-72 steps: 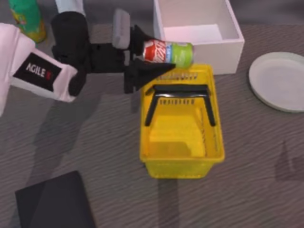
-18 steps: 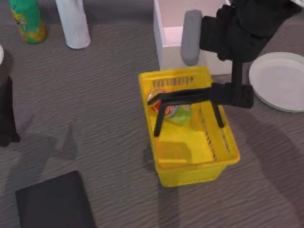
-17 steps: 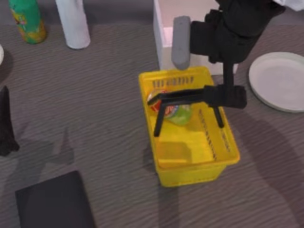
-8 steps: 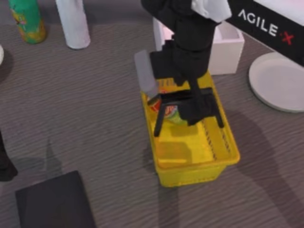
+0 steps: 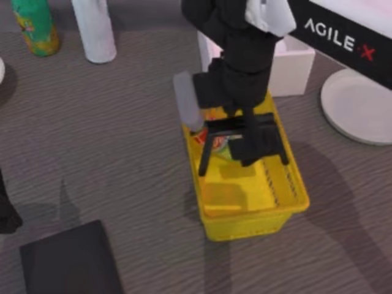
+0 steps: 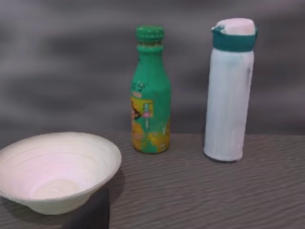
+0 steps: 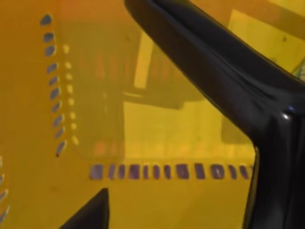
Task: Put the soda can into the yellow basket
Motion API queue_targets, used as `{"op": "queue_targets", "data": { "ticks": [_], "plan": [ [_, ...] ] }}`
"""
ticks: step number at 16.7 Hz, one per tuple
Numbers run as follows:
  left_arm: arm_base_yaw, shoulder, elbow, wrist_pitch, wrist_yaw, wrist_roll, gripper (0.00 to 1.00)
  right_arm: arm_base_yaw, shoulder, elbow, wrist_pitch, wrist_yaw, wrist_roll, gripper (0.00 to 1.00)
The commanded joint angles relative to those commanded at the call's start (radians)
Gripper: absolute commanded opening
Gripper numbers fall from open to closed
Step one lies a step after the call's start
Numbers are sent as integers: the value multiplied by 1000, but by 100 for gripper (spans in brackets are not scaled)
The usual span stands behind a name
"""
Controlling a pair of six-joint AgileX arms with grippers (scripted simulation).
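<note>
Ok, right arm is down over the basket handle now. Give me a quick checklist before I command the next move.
1. soda can inside the yellow basket: ok, it lies under the handle.
2. right gripper over the black handle: ok.
3. Right grip closed on the handle: cannot tell, the arm hides the fingers.
4. Basket resting flat on the table: ok.
5. left gripper out of the way: ok, parked at the table's left edge.
6. white box close behind the basket: not ok, watch it.
</note>
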Motion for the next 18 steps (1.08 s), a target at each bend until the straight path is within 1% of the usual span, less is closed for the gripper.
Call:
{"op": "queue_targets", "data": {
  "ticks": [3,6,18],
  "plan": [
    [0,0,0,0,0,0,100,1,-5,-43,38,0,1,100],
    [0,0,0,0,0,0,100,1,-5,-44,39,0,1,100],
    [0,0,0,0,0,0,100,1,-5,-44,39,0,1,10]
  ]
}}
